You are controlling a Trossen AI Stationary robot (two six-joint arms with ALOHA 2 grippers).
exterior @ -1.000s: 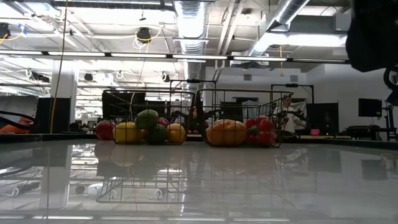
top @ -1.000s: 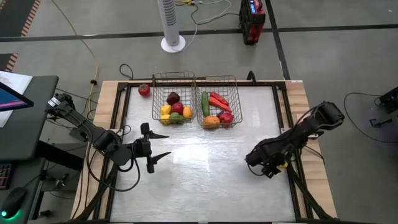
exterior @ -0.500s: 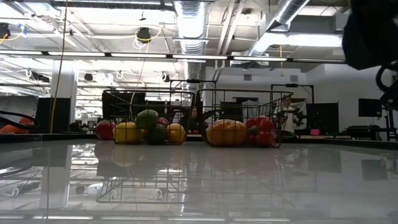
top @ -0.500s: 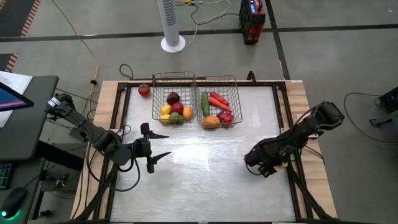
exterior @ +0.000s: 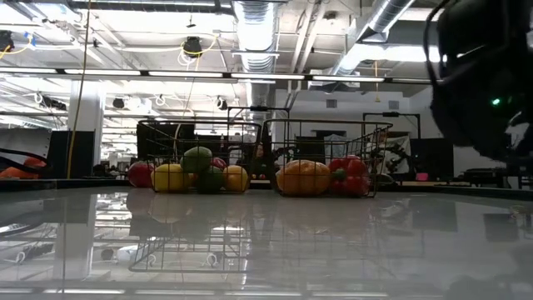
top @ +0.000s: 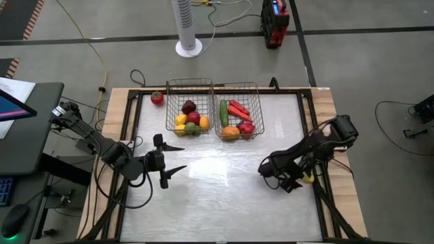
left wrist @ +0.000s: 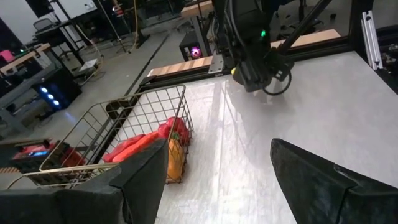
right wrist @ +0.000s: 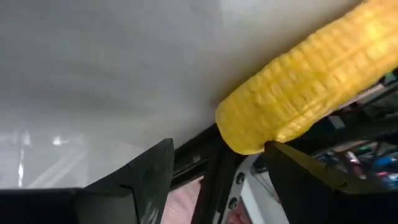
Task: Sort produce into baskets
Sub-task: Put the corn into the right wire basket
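Note:
A yellow corn cob (right wrist: 311, 81) lies at the table's right edge (top: 309, 177), partly over the dark frame rail. My right gripper (right wrist: 217, 146) is open and slants down at it, one finger on each side of the cob's end; in the high view the gripper (top: 296, 181) is low beside the cob. My left gripper (top: 182, 158) hangs open and holds nothing, near the table's left side. Two grey wire baskets (top: 190, 108) (top: 239, 112) at the far side hold produce. One red piece (top: 157, 98) rests on the table left of them. My right gripper has its fingers either side of the corn cob's rounded end (right wrist: 242, 140). One fingertip (right wrist: 273, 149) shows right beside that end; whether it touches, I cannot tell. The cob lies on the table's edge.
The dark frame rail (right wrist: 211, 168) runs along the table's right edge under the cob. The left wrist view shows the right-hand basket (left wrist: 124, 143) with orange and red pieces, and my right arm (left wrist: 255, 50) farther off. Bare white table lies between the arms.
My right gripper has sunk toward the table at the right edge and shifted a little toward the table's left, its arm folding lower. Its fingers have kept the same gap. The corn cob, the baskets and my left arm have stayed put.

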